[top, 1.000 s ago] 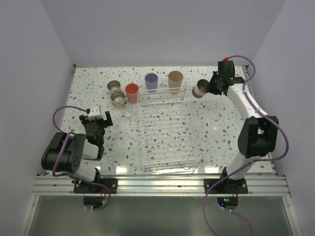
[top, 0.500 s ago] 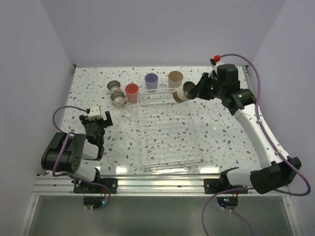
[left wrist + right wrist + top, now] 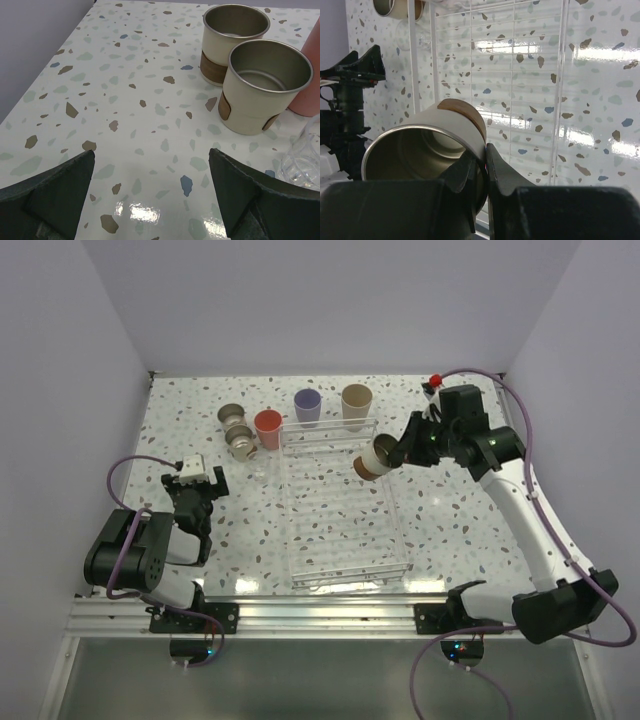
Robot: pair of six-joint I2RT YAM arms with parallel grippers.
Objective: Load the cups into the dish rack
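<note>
My right gripper (image 3: 392, 457) is shut on the rim of a brown-grey cup (image 3: 373, 461), held tilted above the right far part of the clear dish rack (image 3: 341, 558). In the right wrist view the cup (image 3: 427, 150) is pinched by its wall between the fingers (image 3: 497, 170), over the rack (image 3: 560, 75). Two more brown-grey cups (image 3: 237, 430) stand at the far left, next to a coral-red cup (image 3: 268, 427); a lavender cup (image 3: 307, 405) and a beige cup (image 3: 356, 403) stand behind the rack. My left gripper (image 3: 197, 487) is open and empty near the left; its wrist view shows the two brown-grey cups (image 3: 265, 85) and a tiny clear cup (image 3: 302, 157).
The terrazzo table (image 3: 450, 510) is walled on three sides by lavender panels. The left arm's base (image 3: 135, 560) sits at the near left. A metal rail (image 3: 320, 618) runs along the near edge.
My right arm has swung left and nearer, carrying the brown-grey cup from the far right of the table to above the rack's far right part. The left arm has not moved.
</note>
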